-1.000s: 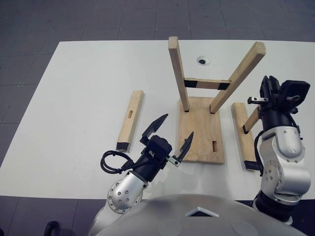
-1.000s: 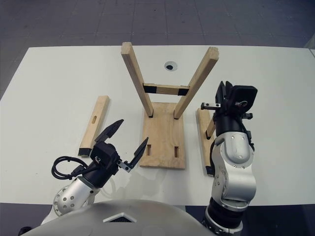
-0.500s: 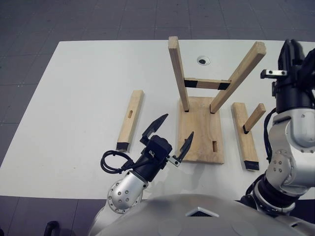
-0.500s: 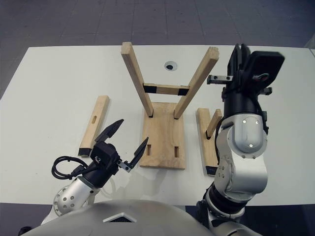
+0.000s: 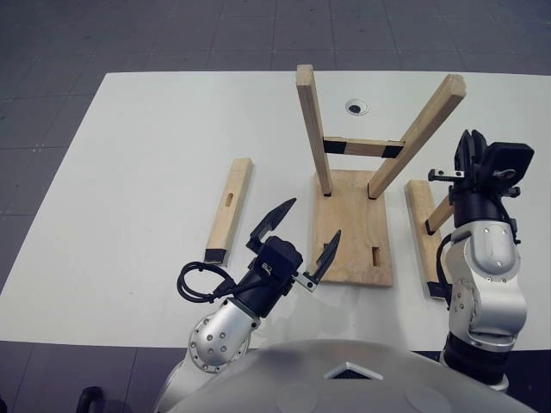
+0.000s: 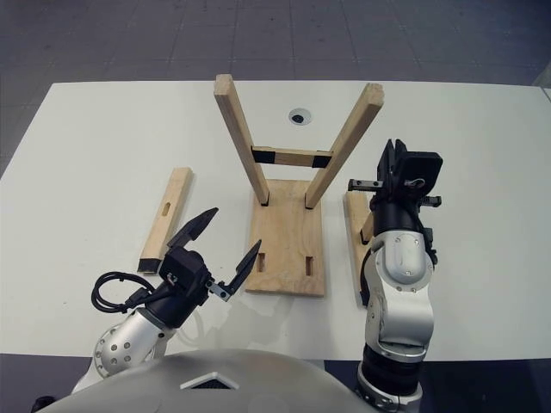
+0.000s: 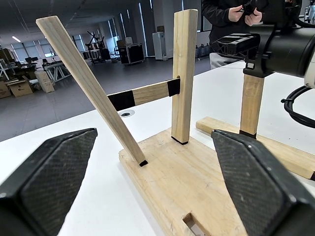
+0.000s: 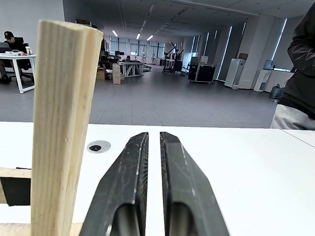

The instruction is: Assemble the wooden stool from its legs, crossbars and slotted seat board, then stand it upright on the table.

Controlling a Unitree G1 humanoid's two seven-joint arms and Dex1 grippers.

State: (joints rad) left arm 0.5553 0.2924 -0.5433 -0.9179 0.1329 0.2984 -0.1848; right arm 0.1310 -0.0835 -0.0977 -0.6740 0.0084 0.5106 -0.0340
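Observation:
The slotted seat board (image 5: 353, 245) lies flat mid-table. Two legs (image 5: 312, 129) (image 5: 419, 131) stand in it, joined by a black-ended crossbar (image 5: 362, 146). A third leg (image 5: 229, 206) lies loose to the left. A fourth leg (image 5: 425, 241) lies right of the board with a short crossbar (image 5: 440, 213) stuck upright in it. My right gripper (image 5: 466, 151) is shut just above that crossbar's top, nothing between its fingers (image 8: 129, 187). My left gripper (image 5: 312, 219) hangs open over the board's near left corner, holding nothing.
A round cable hole (image 5: 354, 106) sits in the white table (image 5: 138, 155) behind the standing legs. The table's near edge runs just in front of the board. Bare table lies at the far left and behind the loose leg.
The right gripper rose clear of the short crossbar, leaving it standing in the lying leg, then came back down to just above it. The left arm has kept still.

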